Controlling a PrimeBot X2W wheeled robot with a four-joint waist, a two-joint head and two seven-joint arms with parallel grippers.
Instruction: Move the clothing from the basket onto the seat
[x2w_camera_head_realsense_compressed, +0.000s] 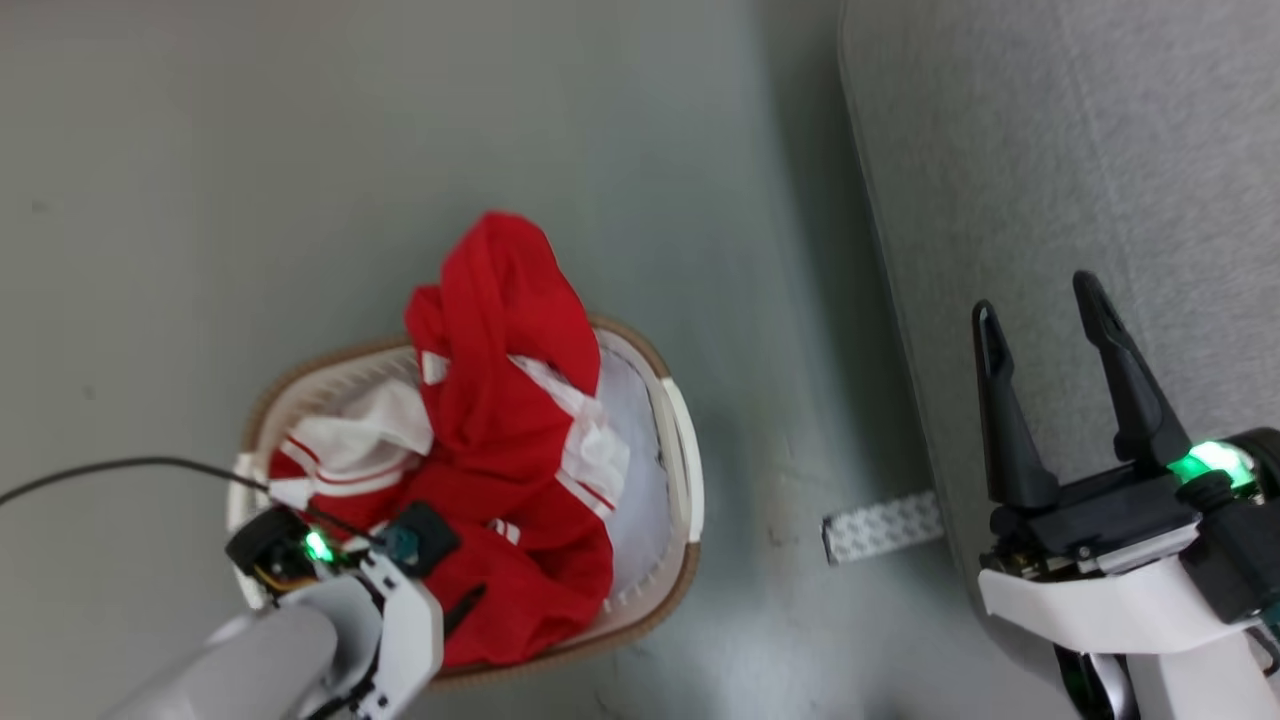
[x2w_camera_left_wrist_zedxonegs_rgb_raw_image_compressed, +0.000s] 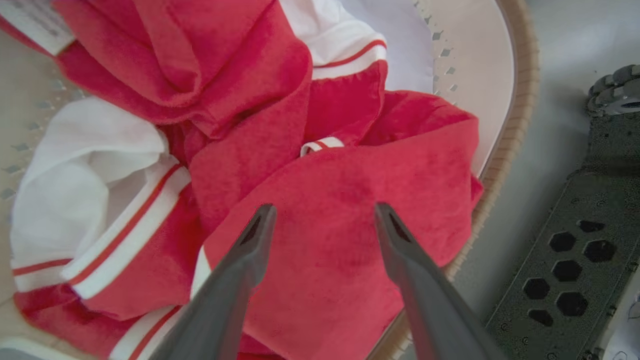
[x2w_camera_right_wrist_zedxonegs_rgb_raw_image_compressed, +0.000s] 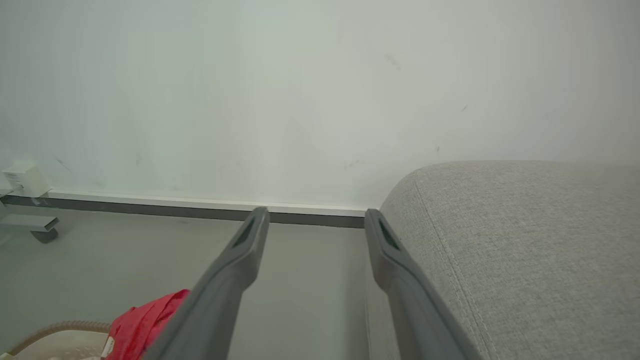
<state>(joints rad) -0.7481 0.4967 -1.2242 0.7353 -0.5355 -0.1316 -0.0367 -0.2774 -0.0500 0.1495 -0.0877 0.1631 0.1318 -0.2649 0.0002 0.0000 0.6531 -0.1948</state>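
L gripper (x2w_camera_left_wrist_zedxonegs_rgb_raw_image_compressed: 324, 207), jaws apart & empty, hangs over the clothing (x2w_camera_left_wrist_zedxonegs_rgb_raw_image_compressed: 340, 240): soft red fabric w/ white striped trim, heaped in the cream perforated basket (x2w_camera_left_wrist_zedxonegs_rgb_raw_image_compressed: 520, 125) w/ brown rim, left of the seat (x2w_camera_head_realsense_compressed: 1100, 150). Step looks like a pick; next prob. needs a dip & pinch on a fold. R gripper (x2w_camera_head_realsense_compressed: 1035, 300), also apart, hovers by the grey woven seat's rounded edge.
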